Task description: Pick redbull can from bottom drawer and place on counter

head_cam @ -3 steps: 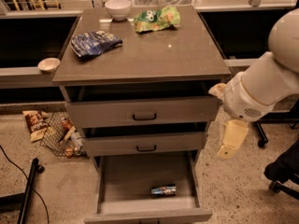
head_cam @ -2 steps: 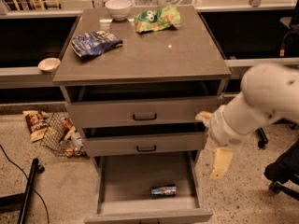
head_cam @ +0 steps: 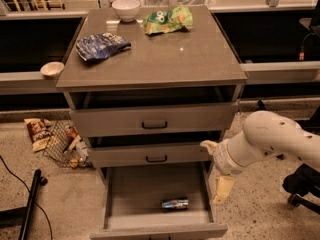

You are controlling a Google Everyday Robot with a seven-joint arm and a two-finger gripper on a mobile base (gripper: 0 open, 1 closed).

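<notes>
The redbull can (head_cam: 175, 203) lies on its side on the grey floor of the open bottom drawer (head_cam: 135, 194), near the front right. My gripper (head_cam: 214, 171) hangs at the end of the white arm just right of the drawer's right wall, above and to the right of the can, apart from it. One pale finger (head_cam: 222, 189) points down and another (head_cam: 208, 145) sticks up beside the middle drawer front. The counter (head_cam: 165, 59) is the broad grey-brown slab on top of the drawers.
On the counter lie a dark blue snack bag (head_cam: 101, 45), a green snack bag (head_cam: 167, 20) and a white bowl (head_cam: 125, 8). A small bowl (head_cam: 52, 69) sits on the left ledge. A wire basket with litter (head_cam: 65, 146) stands on the floor left. A chair base (head_cam: 300, 189) is at right.
The arm and gripper have come down and leftward, from beside the top drawer to beside the open bottom drawer. The can has not moved.
</notes>
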